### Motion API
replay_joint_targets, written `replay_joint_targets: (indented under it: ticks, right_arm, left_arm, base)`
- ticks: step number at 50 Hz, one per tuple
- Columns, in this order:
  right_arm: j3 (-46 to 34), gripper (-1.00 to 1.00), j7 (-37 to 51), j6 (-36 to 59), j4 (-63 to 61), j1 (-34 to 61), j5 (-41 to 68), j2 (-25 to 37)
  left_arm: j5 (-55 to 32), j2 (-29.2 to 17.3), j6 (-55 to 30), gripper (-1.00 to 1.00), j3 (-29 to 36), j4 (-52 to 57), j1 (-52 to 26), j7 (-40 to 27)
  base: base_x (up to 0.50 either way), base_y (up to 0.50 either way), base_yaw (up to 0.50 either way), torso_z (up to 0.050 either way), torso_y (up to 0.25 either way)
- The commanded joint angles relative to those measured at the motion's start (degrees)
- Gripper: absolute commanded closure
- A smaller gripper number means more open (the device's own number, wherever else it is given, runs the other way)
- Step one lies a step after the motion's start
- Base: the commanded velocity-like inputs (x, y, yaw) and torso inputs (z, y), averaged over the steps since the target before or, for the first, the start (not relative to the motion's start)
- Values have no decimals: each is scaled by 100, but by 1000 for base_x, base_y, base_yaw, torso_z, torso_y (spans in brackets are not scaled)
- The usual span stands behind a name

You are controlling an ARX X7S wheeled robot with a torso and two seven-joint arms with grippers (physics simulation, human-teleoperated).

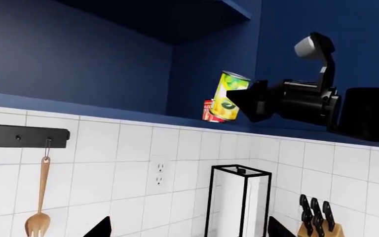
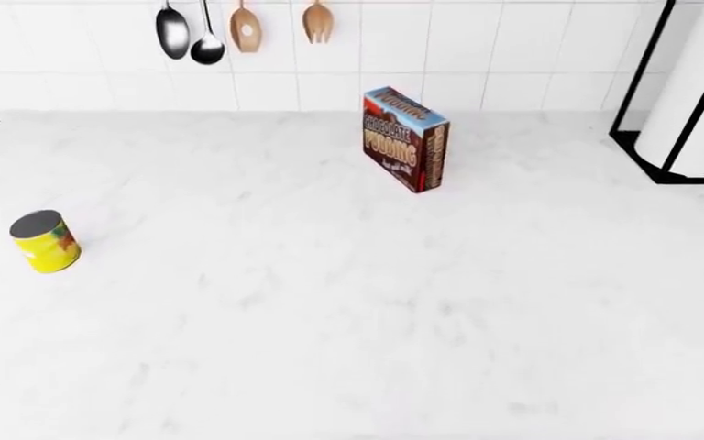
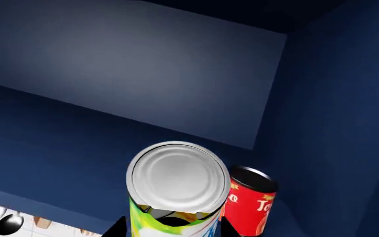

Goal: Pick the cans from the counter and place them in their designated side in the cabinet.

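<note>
The taller can (image 1: 229,96), yellow with green-white print, is tilted at the open dark blue cabinet (image 1: 77,64), at its right end. My right gripper (image 1: 241,101) is shut on it. A red can (image 1: 208,110) stands on the shelf right beside it. In the right wrist view the held can's grey lid (image 3: 178,175) faces the camera between my right gripper's (image 3: 174,229) fingers. The shorter yellow can (image 2: 44,241) stands alone on the white counter (image 2: 327,302) at the left. My left gripper (image 1: 189,229) is open with nothing between its fingers, facing the tiled wall.
A brown chocolate pudding box (image 2: 406,139) stands at the counter's back middle. A paper towel holder (image 2: 695,92) is at the back right, and utensils (image 2: 242,26) hang on the wall. A knife block (image 1: 318,222) and wall rail (image 1: 21,134) show below the cabinet.
</note>
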Motion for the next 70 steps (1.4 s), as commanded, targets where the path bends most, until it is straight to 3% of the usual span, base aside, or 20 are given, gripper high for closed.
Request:
replay_joint_targets:
  ticks: [1,27,28,56,70]
  right_arm:
    - [-25,100,-36,-33,-16,19,-14,-5]
    - [-25,100,-36,-33,-16,19,-14,-5]
    - [-25,-100,-36,-33,-16,19,-14,-5]
    - [-25,-100,-36,-33,-16,19,-14,-5]
    - [-25,-100,-36,-33,-16,19,-14,-5]
  left_arm:
    - [-8,-38,19,-100,-8,12,-5,9]
    - [-48,-97,105,-100,-25,83,15,-21]
    - [-51,-98,109,-100,-24,86,14,-23]
    - [-49,-141,149,-100,-11,96,13,15]
    - [-109,-181,195,-100,-10,135,-11,-23]
  base:
    - [195,0,0,0,0]
    - [225,29,0,0,1]
    - [0,0,0,0,0]
    - [0,0,0,0,0]
    - [-324,0,0,0,0]
